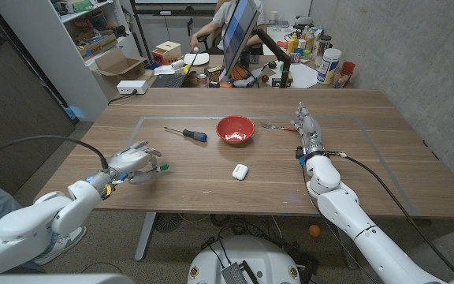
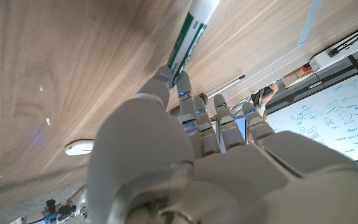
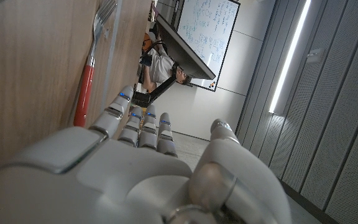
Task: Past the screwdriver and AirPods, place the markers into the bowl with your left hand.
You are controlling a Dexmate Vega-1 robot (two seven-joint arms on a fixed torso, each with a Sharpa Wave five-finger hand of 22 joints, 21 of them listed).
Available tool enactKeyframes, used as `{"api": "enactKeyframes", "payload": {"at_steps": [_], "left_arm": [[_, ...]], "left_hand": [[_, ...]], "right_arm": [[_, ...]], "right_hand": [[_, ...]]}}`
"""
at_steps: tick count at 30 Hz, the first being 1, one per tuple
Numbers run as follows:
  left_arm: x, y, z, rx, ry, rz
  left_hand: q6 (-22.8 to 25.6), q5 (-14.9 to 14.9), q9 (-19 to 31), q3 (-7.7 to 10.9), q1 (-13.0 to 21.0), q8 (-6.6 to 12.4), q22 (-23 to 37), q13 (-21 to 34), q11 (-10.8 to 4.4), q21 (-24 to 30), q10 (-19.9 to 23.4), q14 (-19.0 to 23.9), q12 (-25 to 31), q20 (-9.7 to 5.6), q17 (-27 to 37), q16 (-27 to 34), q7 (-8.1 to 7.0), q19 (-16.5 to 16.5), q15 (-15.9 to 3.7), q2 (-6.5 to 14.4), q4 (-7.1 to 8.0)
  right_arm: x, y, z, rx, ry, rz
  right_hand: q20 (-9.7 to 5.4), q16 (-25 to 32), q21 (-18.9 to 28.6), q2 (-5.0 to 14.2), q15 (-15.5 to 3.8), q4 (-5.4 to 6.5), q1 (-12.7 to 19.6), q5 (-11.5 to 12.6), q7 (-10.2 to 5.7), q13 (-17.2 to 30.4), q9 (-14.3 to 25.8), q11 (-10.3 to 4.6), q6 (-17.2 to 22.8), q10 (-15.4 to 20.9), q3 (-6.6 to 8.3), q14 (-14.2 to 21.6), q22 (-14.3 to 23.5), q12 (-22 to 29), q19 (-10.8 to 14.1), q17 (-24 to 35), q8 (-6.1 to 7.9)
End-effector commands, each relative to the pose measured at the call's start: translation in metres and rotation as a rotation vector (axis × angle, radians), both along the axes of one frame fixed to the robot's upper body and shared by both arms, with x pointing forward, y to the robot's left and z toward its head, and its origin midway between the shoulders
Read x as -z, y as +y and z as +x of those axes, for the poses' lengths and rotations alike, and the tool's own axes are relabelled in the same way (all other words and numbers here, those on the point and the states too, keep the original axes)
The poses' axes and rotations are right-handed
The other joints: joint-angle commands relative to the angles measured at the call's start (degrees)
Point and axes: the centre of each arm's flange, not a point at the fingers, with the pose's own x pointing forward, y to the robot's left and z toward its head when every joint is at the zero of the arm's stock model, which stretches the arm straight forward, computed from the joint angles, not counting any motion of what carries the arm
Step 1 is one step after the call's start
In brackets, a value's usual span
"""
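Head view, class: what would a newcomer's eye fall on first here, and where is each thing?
The red bowl stands out mid-table, with a blue-handled screwdriver to its left and a white AirPods case nearer the robot. At the near left, the left hand grips a green marker in its fingers. The right hand stands beside a red-handled fork.

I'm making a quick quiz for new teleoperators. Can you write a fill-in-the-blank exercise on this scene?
1. The left robot hand holds a ____ marker.
2. The bowl on the table is ____ in colour.
3. The screwdriver has a ____ handle.
4. Beside the right robot hand lies a red-handled ____.

Missing words: green; red; blue; fork
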Motion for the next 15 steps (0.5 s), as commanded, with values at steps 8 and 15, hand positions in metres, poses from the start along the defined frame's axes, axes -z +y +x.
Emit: {"api": "enactKeyframes", "payload": {"at_steps": [8,15], "left_arm": [[-0.027,-0.007,0.003,0.022,-0.060,-0.062],[-0.038,-0.012,0.007,0.030,-0.091,-0.072]], "left_hand": [[6.48,0.57,1.76,-0.29,2.21,4.29,0.29,0.12,0.49,-0.13,0.46,0.51,-0.34,0.03,0.09,-0.33,-4.16,0.55,0.16,2.37,0.01],[6.39,0.65,1.99,-0.43,2.28,4.36,0.30,0.16,0.44,-0.21,0.54,0.59,-0.51,0.03,0.10,-0.42,-4.21,0.56,0.19,2.48,0.04]], "right_arm": [[-0.006,-0.002,-0.004,0.008,-0.023,0.010],[-0.005,-0.004,-0.005,0.010,-0.025,0.015]], "right_hand": [[0.51,0.17,-0.15,-0.21,-0.06,-0.35,-0.49,0.38,-0.34,0.33,0.13,0.06,0.25,0.52,0.18,0.25,0.23,-0.05,0.02,0.04,-0.26],[0.51,0.17,-0.16,-0.18,-0.05,-0.38,-0.51,0.39,-0.33,0.34,0.13,0.01,0.20,0.52,0.18,0.27,0.24,-0.05,0.03,0.03,-0.27]]}}
